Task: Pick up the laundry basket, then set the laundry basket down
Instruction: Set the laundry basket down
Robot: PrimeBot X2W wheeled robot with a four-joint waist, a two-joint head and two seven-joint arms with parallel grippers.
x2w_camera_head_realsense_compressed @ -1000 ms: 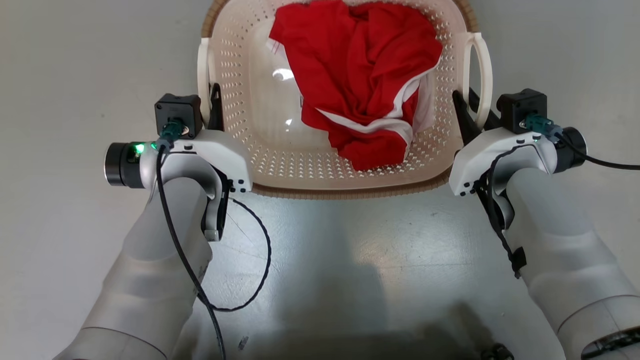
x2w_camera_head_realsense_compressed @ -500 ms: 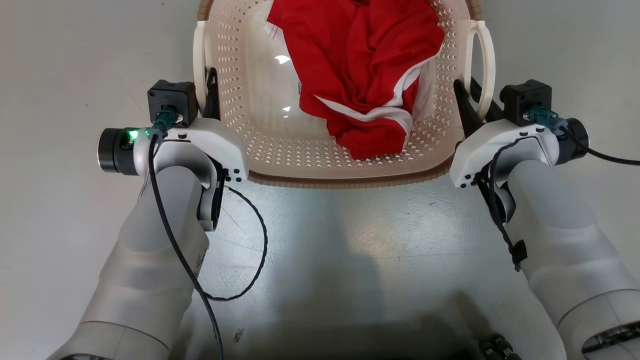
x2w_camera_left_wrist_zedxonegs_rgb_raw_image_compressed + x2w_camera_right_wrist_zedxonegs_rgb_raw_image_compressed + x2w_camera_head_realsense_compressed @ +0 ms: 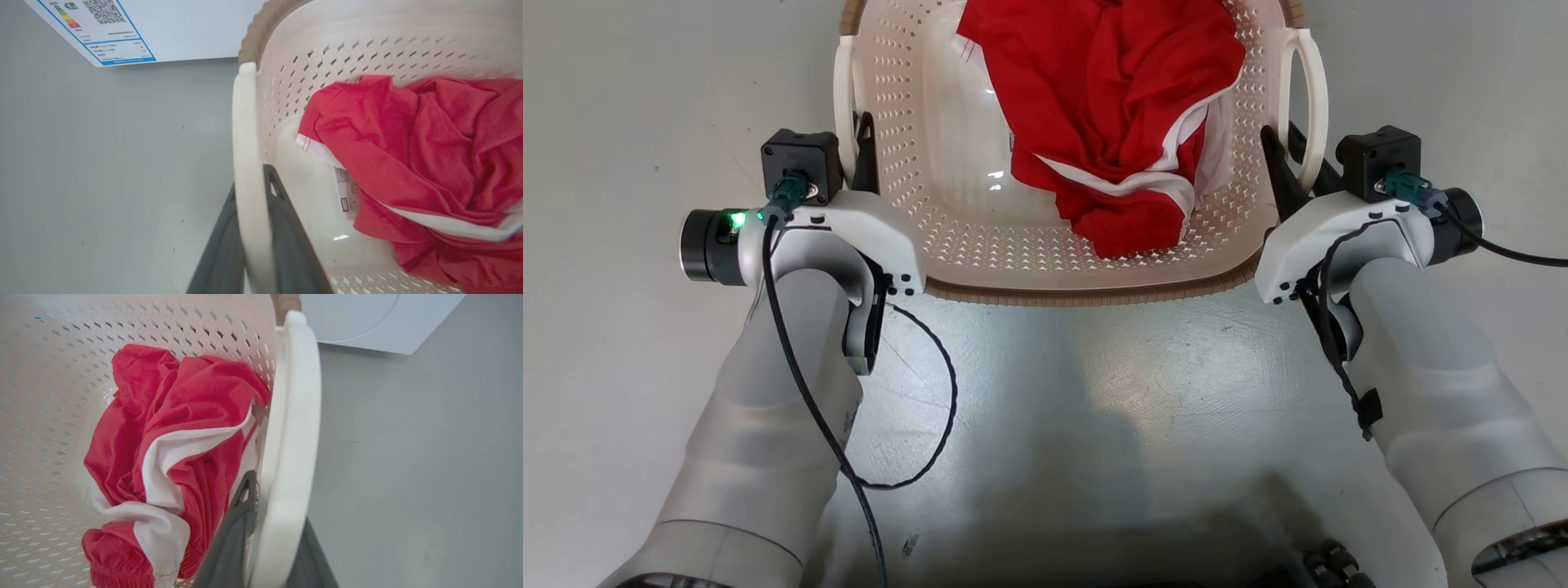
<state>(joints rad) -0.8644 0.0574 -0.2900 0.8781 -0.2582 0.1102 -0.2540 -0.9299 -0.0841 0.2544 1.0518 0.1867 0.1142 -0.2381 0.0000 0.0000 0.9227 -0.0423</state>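
Overhead, laundry basket [image 3: 1094,291] far rim, red garment [image 3: 1111,106] cropped.

Pale grey forearms [image 3: 743,457] are capped by glossy white wrist shells [image 3: 874,233] dotted with black screws [image 3: 900,286]. Black camera boxes [image 3: 799,151] are fed through teal plugs [image 3: 786,194] by loose black cables [image 3: 954,400]; a green LED [image 3: 737,219] is lit on the left.

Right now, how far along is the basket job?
Done: left gripper and right gripper each have jaws closed on the laundry basket at its loop handles. In hand: setting it down; I cannot tell whether it is off the floor. Left: letting go of the handles.
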